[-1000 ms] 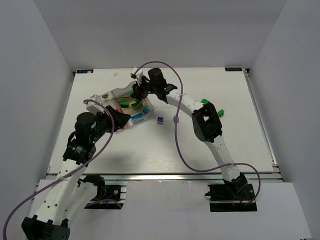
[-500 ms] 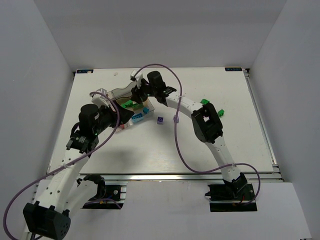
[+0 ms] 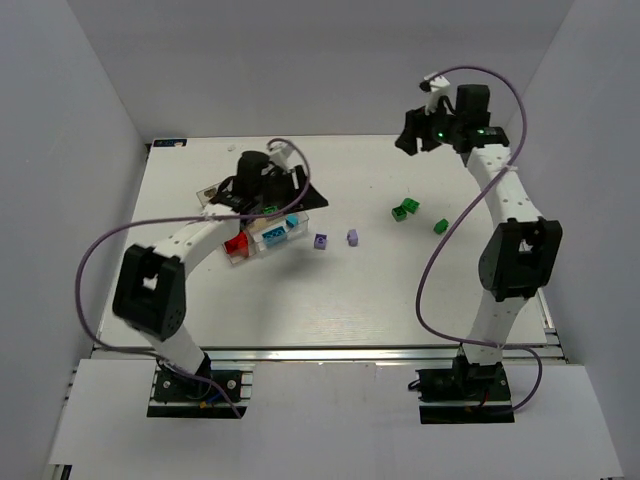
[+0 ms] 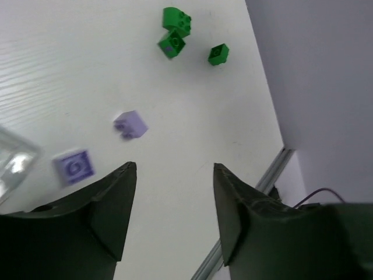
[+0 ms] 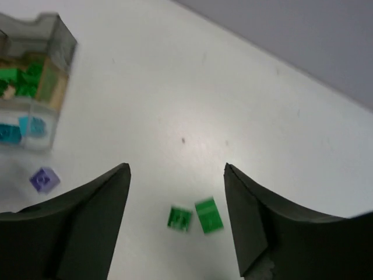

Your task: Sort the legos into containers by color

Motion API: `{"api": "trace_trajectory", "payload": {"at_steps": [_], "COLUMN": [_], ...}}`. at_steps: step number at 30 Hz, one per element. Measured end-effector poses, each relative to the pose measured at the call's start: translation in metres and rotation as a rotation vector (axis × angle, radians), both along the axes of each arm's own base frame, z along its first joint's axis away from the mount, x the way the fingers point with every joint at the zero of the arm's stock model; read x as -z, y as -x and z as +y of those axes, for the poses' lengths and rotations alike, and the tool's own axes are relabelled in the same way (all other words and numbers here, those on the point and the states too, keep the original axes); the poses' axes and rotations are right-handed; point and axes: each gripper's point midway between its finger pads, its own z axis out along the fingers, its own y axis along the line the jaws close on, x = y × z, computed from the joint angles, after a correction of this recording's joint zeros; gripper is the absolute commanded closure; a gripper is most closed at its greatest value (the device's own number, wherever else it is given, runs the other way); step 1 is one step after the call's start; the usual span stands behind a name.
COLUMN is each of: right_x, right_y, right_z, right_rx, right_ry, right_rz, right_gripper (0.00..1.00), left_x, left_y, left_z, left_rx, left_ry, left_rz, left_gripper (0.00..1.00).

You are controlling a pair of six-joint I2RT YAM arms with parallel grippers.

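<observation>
clear box (image 5: 65,44) left of centre on tabletop (image 3: 400,290): red legos (image 3: 237,243) near-left compartment, cyan legos (image 3: 275,232) beside, green legos (image 3: 268,208) behind | left pincer (image 4: 172,175) above box, parted, empty | purple legos (image 3: 321,241) two, loose, mid-tabletop | loose green legos (image 3: 404,210) three, further right | right pincer (image 5: 176,175) raised far right, wide apart, empty

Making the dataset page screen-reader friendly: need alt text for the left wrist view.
The left gripper hangs open and empty over the white table. Just ahead of it lie two pale purple legos, and farther off three green legos. A corner of the clear box shows at the left edge.
</observation>
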Motion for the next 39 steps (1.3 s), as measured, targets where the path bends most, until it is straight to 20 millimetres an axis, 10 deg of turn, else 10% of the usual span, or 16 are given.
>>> {"api": "trace_trajectory", "payload": {"at_steps": [11,19,32,35,39], "right_x": [0.120,0.189,0.228,0.239,0.244], "right_y": [0.082,0.127,0.099,0.095,0.093], "right_z": [-0.115,-0.147,-0.151,-0.152,-0.152], "right_rx": [0.056,0.064,0.080,0.071,0.055], "right_ry": [0.325,0.468,0.514,0.529,0.542], "right_rz": [0.472,0.646,0.617,0.616,0.608], "right_gripper": [0.11,0.19,0.28,0.36,0.73], "left_x": [0.056,0.074,0.075,0.074,0.073], "left_y": [-0.003,0.006,0.019,0.017,0.015], "left_z": [-0.114,-0.120,-0.102,-0.102,-0.102], "left_rx": [0.226,0.225,0.184,0.175,0.168], "left_ry": [-0.156,-0.203,-0.216,-0.216,-0.217], "left_rz": [0.036,0.066,0.048,0.037,0.030], "left_gripper": [0.29,0.29,0.29,0.29,0.29]}}
